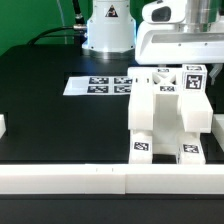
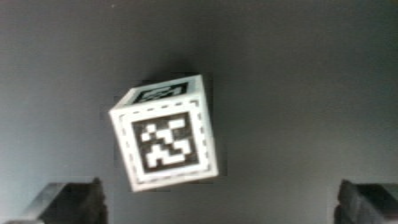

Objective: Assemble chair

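From the exterior view we cannot make out the tips of the two-finger gripper [image 1: 188, 68]: the white robot arm [image 1: 172, 30] reaches down at that view's upper right, and its lower end sits behind the tall tagged post [image 1: 193, 78] of the chunky white plastic chair assembly [image 1: 168, 115]. The arm itself is cut off by the top edge, and so is its round white base [image 1: 107, 30] further back. The back of the assembly is hidden from us, so we cannot tell how its blocks are joined there.

The wrist view settles the claw: its two dark fingertips [image 2: 71, 203] stand wide apart, released, with nothing between them. Past them lies a small white block [image 2: 169, 132] bearing a black-and-white square tag on its broad face and another on its narrow end. It rests tilted on the dark surface, clear of both fingers. The picture is soft, but we can make out the larger tag's pattern; we cannot say which chair part this block is.

The chair assembly stands on the matte black tabletop [image 1: 50, 120] toward the exterior view's right, close against the low white rail [image 1: 80, 178] that runs along the near edge. Two tagged feet face us at its foot.

The flat white marker board [image 1: 98, 86] lies on the table behind the assembly, partly covered by it. A small white piece [image 1: 3, 127] is cut off at the exterior view's left edge. Behind the table we see green backing.
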Robot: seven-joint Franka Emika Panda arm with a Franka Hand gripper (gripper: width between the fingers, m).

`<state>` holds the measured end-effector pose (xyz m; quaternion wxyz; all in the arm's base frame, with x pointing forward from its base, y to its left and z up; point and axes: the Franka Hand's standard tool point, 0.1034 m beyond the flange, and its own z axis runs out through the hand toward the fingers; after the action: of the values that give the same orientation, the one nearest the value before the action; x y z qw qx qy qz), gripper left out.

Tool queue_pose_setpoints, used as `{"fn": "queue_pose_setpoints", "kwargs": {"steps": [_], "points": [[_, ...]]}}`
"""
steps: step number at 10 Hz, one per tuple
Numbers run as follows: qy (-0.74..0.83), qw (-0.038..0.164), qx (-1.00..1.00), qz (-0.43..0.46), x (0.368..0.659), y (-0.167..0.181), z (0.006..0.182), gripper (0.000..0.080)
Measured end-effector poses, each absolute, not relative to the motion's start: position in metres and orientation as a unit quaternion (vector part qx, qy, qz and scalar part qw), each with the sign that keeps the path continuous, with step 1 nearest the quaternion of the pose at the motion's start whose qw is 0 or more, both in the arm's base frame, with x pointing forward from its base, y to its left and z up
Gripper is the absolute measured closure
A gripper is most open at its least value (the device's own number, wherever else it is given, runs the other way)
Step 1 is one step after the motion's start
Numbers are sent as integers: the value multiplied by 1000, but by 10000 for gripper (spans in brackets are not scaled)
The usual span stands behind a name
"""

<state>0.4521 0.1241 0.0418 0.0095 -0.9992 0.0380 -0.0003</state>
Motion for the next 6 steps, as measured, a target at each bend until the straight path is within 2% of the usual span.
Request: {"fn": "queue_pose_setpoints", "kwargs": {"steps": [4,6], "points": [[36,8,-999,1,450,125,38,150],[33,4,-999,6,445,125,29,150]]}}
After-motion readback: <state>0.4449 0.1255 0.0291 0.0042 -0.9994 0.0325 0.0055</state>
